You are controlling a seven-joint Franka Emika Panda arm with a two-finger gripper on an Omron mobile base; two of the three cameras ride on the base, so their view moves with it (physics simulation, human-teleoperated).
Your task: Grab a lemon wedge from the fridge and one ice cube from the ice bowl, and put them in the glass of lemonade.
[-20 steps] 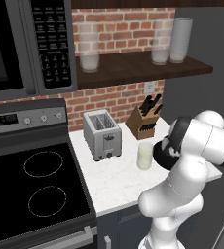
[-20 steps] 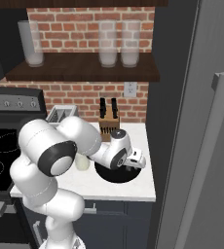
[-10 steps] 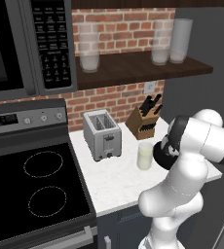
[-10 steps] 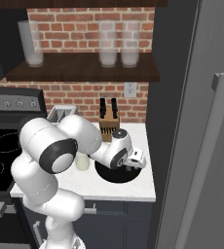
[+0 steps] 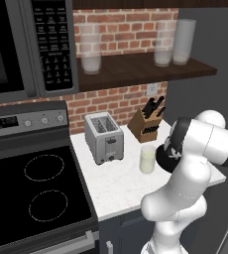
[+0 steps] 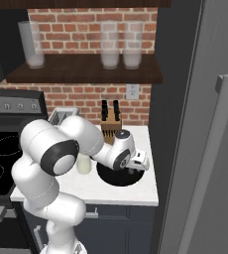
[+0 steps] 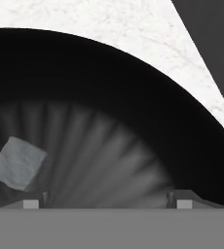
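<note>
Little had shifted since the earlier frame: my arm held low over the bowl, hand barely moved.

Item, ice cube [image 7: 16, 163]: pale grey block lying in the ice bowl [image 7: 133, 121], off toward my left fingertip [image 7: 31, 203], apart from it. Judged light, hard, slippery; best pinched across two flat faces, squarely.

Item, gripper [image 7: 104, 203]: jaws spread wide, holding nothing.

Item, glass of lemonade [image 5: 147, 158]: just beside the bowl, near the toaster [image 5: 104, 137].

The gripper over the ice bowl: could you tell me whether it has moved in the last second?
No: the gripper still hangs over the ice bowl, right of the knife block.
</note>
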